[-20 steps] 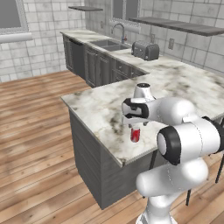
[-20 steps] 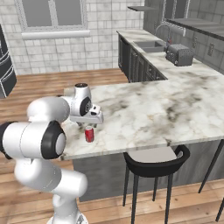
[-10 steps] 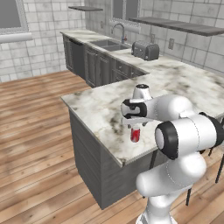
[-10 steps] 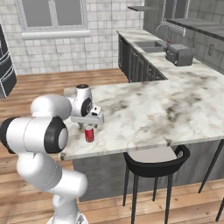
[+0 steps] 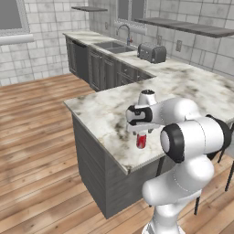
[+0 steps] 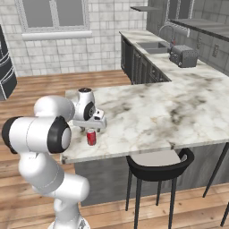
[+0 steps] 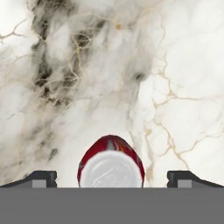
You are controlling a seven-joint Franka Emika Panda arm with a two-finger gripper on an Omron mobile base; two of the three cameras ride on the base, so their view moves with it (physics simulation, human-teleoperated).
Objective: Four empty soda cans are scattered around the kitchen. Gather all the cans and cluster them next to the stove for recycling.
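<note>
A red soda can (image 5: 141, 141) with a silver top stands upright on the marble island counter (image 5: 105, 109), close to its near edge; it is also the soda can (image 6: 91, 137) in the right base view. My gripper (image 5: 139, 131) hangs straight above it, pointing down, open. In the hand view the can (image 7: 111, 162) sits centred between my two dark fingertips (image 7: 40, 178), which stand wide apart on either side without touching it. The stove is out of view.
A silver toaster (image 6: 183, 56) and a sink with faucet (image 6: 154, 45) sit on the far counter against the tiled wall. A black stool (image 6: 157, 160) stands under the island's near side. Wood floor lies open to the left of the island.
The arm has shifted slightly over the can; the gripper stays open and the can has not moved.
</note>
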